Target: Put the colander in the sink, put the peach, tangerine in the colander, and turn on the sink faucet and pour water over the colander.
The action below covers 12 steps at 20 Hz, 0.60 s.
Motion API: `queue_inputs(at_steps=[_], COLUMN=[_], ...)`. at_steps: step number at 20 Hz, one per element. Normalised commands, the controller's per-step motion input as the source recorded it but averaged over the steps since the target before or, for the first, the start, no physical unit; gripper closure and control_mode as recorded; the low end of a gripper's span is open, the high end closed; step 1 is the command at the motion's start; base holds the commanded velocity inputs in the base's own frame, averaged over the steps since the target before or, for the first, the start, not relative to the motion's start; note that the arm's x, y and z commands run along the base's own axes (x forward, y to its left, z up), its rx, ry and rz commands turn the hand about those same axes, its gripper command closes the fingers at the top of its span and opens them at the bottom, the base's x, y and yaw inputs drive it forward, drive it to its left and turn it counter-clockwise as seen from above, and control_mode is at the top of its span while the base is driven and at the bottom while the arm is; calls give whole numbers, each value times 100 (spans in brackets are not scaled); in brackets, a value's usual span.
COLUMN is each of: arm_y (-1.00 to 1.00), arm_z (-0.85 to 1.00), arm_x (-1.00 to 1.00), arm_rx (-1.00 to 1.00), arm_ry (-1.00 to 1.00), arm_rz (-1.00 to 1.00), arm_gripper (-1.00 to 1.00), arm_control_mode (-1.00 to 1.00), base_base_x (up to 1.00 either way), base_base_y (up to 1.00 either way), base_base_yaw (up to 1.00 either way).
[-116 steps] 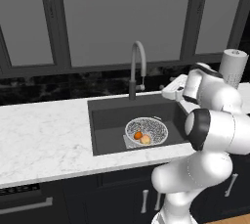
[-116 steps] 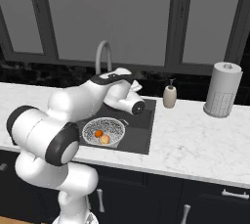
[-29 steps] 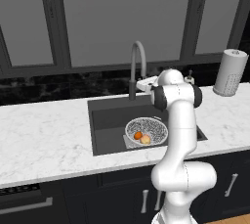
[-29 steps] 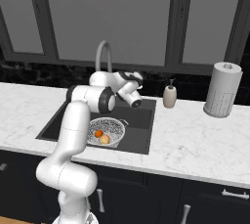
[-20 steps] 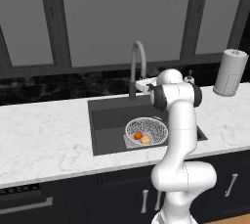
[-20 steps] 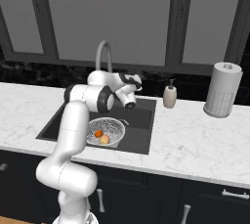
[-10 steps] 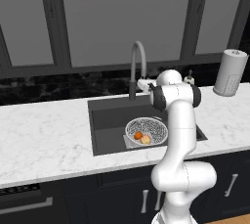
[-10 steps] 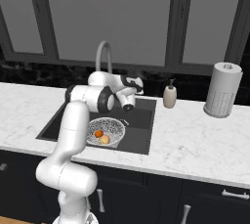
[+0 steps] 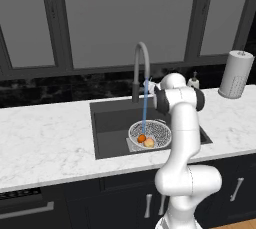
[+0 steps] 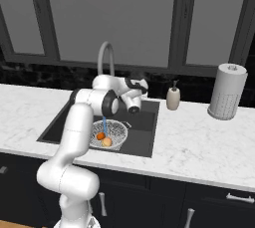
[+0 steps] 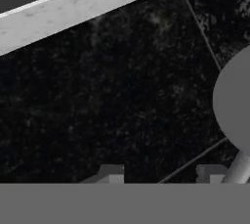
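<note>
**Water on, falling into the colander**

Left base view: I see the water (image 9: 144,104) dropping straight from the faucet (image 9: 141,68) spout into the colander (image 9: 150,133), which sits in the sink (image 9: 111,123) toward its right front. The tangerine (image 9: 141,138) and peach (image 9: 149,142) lie touching inside it, the stream landing just beside the tangerine. My arm's wrist is up by the faucet's base, behind the colander.

Right base view: the gripper (image 10: 143,83) is at the back of the sink, close to the faucet stem. The stream meets the colander (image 10: 108,134) near its middle.

Hand view: two fingertips (image 11: 111,173) stand apart with nothing between them, so I read the jaws as partly open and empty. The dark backsplash lies ahead, a grey rounded part at right.

My judgement: the job looks nearly finished. I'd back the hand straight off, keeping clear of the lever so the flow isn't cut, and leave the colander where it is.
</note>
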Motion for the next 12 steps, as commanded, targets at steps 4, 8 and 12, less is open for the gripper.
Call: queue_inputs(at_steps=[4,8,12], arm_y=[-100,-99,-93], arm_z=[19,96,100], arm_x=[22,-12,-36], arm_rx=[30,40,37], arm_ry=[3,-5,-12], arm_rz=[-2,0,0], arm_gripper=[100,100,100], arm_control_mode=[-100,-100,-100], base_base_x=[0,0,0], base_base_y=[0,0,0], base_base_yaw=[0,0,0])
